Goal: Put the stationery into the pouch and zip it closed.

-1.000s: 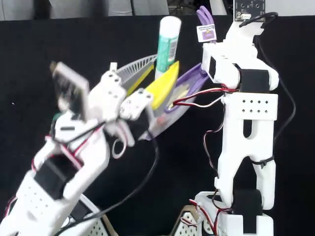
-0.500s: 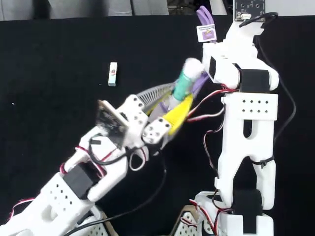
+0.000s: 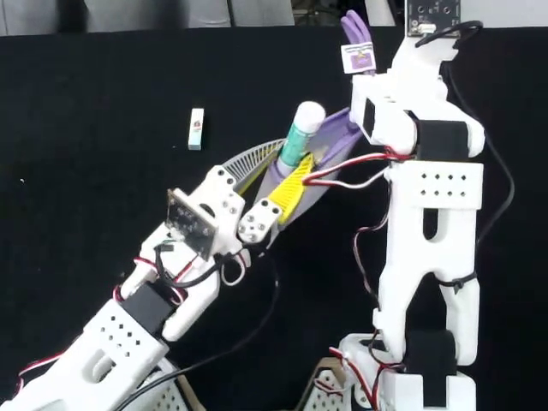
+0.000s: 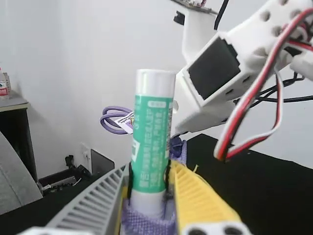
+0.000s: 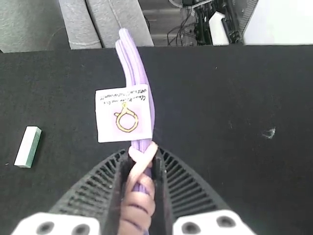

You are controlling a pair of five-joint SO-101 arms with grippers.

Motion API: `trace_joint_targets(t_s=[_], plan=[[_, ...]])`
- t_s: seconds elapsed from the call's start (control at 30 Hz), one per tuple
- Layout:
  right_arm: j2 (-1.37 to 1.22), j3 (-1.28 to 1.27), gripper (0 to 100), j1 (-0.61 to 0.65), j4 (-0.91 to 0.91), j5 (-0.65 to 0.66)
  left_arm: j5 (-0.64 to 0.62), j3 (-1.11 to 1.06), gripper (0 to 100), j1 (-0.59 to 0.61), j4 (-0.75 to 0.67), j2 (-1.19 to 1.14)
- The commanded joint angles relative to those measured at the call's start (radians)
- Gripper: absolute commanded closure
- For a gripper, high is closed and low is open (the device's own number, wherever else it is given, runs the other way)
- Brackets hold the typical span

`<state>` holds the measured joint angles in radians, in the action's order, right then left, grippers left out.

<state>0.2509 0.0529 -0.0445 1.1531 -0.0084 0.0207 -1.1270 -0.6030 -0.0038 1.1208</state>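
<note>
**Q:** Left gripper [image 3: 285,169]?

**A:** Its jaws are clamped on the glue stick [image 3: 300,135]. The stick is tilted cap-up, and its lower end meets the purple pouch [image 3: 336,137] near the table's middle.

**Q:** Right gripper [image 5: 140,172]?

**A:** Closed on the pouch's purple strap [image 5: 135,73], which carries a paper tag [image 5: 122,115], at far right. The pouch stretches between the two grippers.

**Q:** Other stationery?

**A:** One eraser [image 3: 197,128] lies on the black table [image 3: 86,111], far left and well apart from the pouch.
</note>
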Motion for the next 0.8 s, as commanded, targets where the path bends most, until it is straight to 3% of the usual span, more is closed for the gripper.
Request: trace_joint_targets(t_s=[0.0,0.1,0.23,0.43,0.6,0.77], plan=[[-0.004,-0.001,98.8,-0.009,-0.005,0.014,0.008,-0.021,97,0.018,-0.049,0.002],[-0.004,-0.001,98.8,-0.009,-0.005,0.014,0.008,-0.021,94,0.018,-0.006,0.005],[-0.004,-0.001,98.8,-0.009,-0.005,0.014,0.0,0.01,82,0.01,0.081,0.011],[-0.005,-0.001,98.8,-0.008,-0.005,0.014,0.0,0.153,81,0.01,0.238,0.011],[-0.005,-0.002,98.8,-0.008,-0.005,0.014,0.0,0.251,81,0.024,0.284,0.003],[-0.005,-0.004,98.8,-0.008,-0.005,0.014,-0.051,0.308,81,0.14,0.284,0.0]])
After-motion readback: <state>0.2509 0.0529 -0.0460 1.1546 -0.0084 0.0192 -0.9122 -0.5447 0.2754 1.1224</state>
